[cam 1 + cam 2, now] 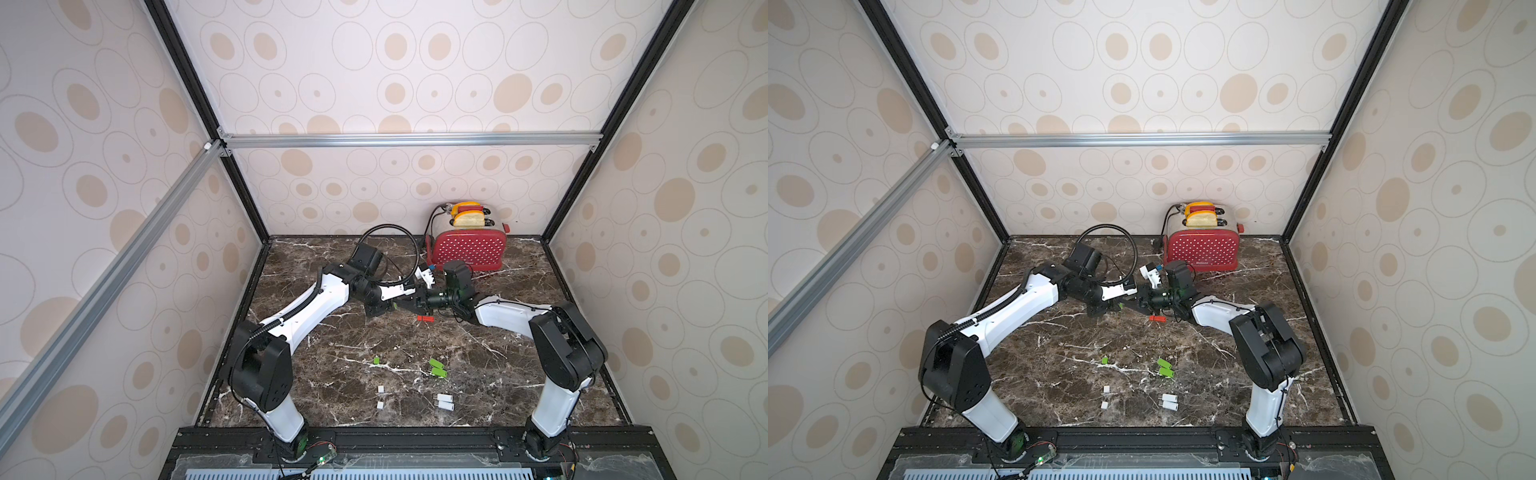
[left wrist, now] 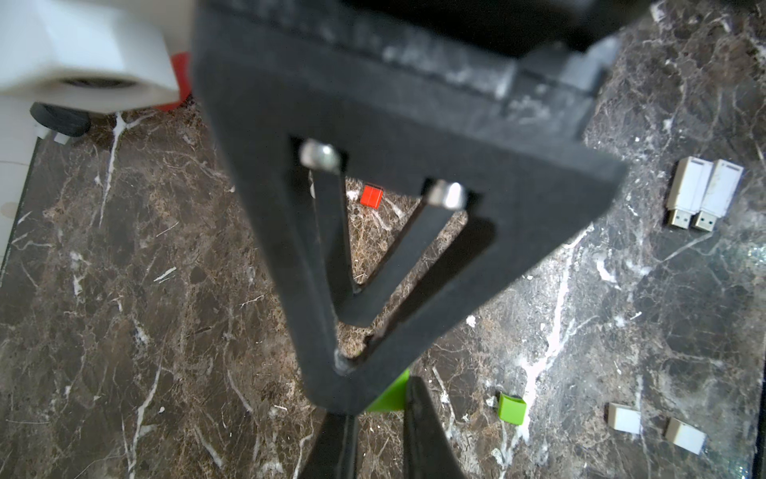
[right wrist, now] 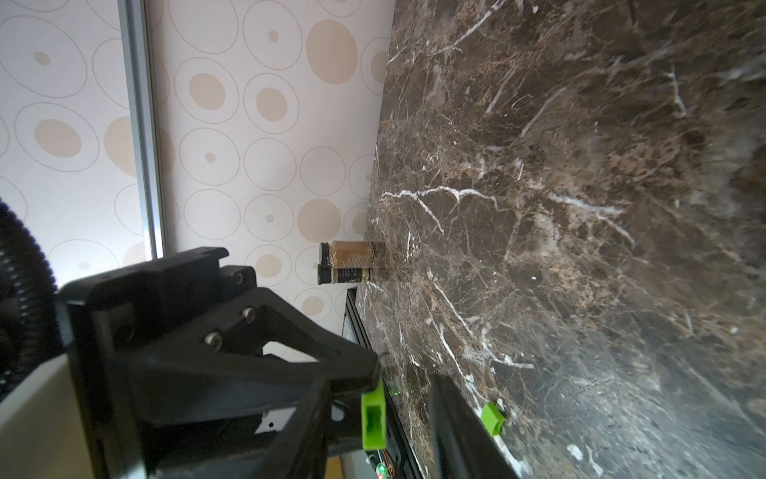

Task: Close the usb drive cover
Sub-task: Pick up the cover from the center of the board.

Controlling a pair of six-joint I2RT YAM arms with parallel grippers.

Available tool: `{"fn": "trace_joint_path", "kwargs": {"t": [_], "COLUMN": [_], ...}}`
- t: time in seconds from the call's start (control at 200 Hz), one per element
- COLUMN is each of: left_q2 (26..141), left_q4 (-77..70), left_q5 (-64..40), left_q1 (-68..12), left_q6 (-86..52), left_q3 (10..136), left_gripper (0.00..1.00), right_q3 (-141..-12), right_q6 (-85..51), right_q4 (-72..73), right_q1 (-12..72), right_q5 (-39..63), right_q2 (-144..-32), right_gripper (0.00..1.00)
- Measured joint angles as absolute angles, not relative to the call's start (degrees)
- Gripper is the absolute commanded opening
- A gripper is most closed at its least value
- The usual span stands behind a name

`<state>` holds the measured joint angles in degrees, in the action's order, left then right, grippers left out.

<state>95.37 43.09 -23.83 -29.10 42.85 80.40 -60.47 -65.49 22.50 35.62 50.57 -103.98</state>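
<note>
The left gripper point(image 2: 379, 410) pinches a green piece point(image 3: 373, 419). The right gripper point(image 3: 398, 427) has its jaws apart around it. The red drive point(image 1: 425, 318) looks shut. The white drives point(image 2: 704, 190) lie open.

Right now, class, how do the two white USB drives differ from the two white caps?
The white drives are longer than the white caps. Each drive shows a bare metal plug; the caps show none. The drives lie close side by side; the caps lie further apart. Both pairs are white and lie on the marble table.
</note>
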Motion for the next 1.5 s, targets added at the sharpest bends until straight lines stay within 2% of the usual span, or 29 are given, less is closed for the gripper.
{"fn": "trace_joint_path", "kwargs": {"t": [0.626, 1.502], "left_q2": [97.0, 97.1], "left_q4": [43.9, 46.0], "left_q5": [-22.6, -22.6], "left_q1": [-29.1, -29.1], "left_q6": [42.7, 42.2], "left_q3": [82.0, 83.8], "left_gripper": [0.14, 0.14], "right_q3": [-58.7, -58.6], "right_q6": [-66.2, -67.8], "right_q4": [25.4, 27.8], "right_q1": [35.9, 36.4], "right_q5": [51.5, 52.0], "right_q2": [-104.0, -104.1], "right_gripper": [0.35, 0.18]}}
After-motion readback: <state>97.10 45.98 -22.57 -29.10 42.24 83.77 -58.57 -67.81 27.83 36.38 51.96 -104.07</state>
